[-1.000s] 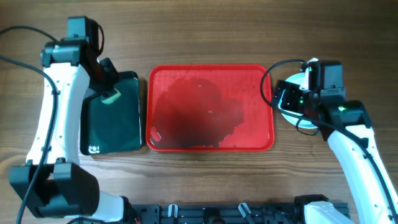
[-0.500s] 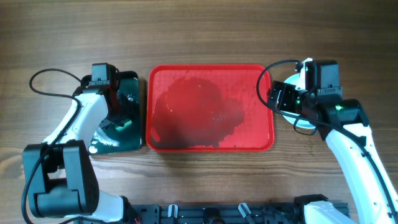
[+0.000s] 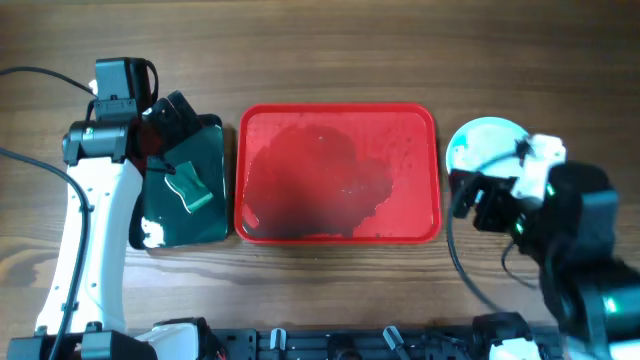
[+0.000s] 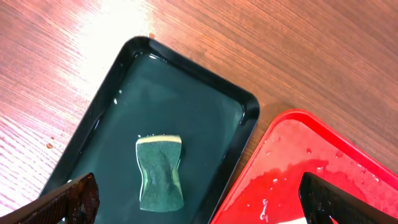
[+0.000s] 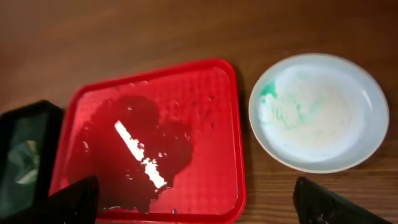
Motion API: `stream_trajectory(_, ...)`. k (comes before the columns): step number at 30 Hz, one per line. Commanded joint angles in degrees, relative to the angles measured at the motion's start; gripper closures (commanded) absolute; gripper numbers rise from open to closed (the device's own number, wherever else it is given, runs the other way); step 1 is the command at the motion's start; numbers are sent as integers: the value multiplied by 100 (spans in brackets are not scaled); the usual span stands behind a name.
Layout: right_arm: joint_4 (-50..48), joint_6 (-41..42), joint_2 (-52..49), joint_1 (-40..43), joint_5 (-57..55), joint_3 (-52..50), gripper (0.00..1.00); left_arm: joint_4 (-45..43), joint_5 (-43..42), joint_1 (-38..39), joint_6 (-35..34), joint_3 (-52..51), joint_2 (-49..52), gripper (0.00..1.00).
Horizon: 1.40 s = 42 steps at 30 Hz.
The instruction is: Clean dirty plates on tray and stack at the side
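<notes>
The red tray (image 3: 400, 130) lies mid-table, wet, with no plates on it; in the wrist views its rim (image 4: 292, 118) and floor (image 5: 211, 162) shine with water. One pale mint-blue plate (image 3: 480, 145) sits on the wood just right of the tray, faint green smears on its left side (image 5: 317, 112). My left gripper (image 4: 199, 208) hangs open above the black tray, nothing between its fingers (image 4: 74, 199). My right gripper (image 5: 205, 205) is open and empty, raised by the plate, not touching it. The other dirty plates are out of view.
A black tray (image 3: 215, 225) of water lies left of the red tray, with a green sponge (image 3: 190, 188) lying loose in it (image 4: 160, 174). My left arm (image 3: 95, 200) runs along the black tray's left side. My right arm (image 3: 575, 250) fills the near right corner.
My left gripper opened and let go of the sponge, which now lies in the black tray, and then lifted. My right arm pulled back from the plate toward the near edge.
</notes>
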<state>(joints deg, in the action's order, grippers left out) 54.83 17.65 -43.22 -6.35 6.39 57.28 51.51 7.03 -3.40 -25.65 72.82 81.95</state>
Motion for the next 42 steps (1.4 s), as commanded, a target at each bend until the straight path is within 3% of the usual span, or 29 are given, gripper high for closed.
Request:
stream_trajectory(1,57,-94,748,-24,-35,103,0,0,11,13,-68,22,24,0)
stream_trajectory(2,52,-28,903,-24,-31,101,0,0,11,13,-70,22,24,0)
stream_trajectory(5,151,1381,883,-22,9,94,0,0,11,13,-70,22,24,0)
stream_trajectory(9,291,1394,874,-22,-1178,4,0,0,11,13,-70,22,24,0)
stream_trajectory(11,-1010,671,1226,192,-868,-728,0,0,11,13,-70,22,24,0)
stream_trajectory(13,-2885,-350,2166,496,-109,-2312,0,0,11,13,-70,22,24,0)
stream_trajectory(17,-4688,-372,3506,527,-96,-4393,0,0,11,13,-70,22,24,0)
stream_trajectory(19,-5119,-407,3821,527,-96,-4946,0,0,11,13,-70,22,24,0)
stream_trajectory(22,-5095,-415,4301,527,-251,-5517,0,0,11,13,-70,22,24,0)
stream_trajectory(36,-5499,-551,4269,525,-269,-5698,0,4,13,-26,-68,22,9,0)
stream_trajectory(39,-5501,-551,4269,525,-269,-5698,0,4,13,-22,-68,22,-549,0)
stream_trajectory(42,-5499,-551,4269,525,-269,-5698,0,39,57,-26,142,-195,-1884,0)
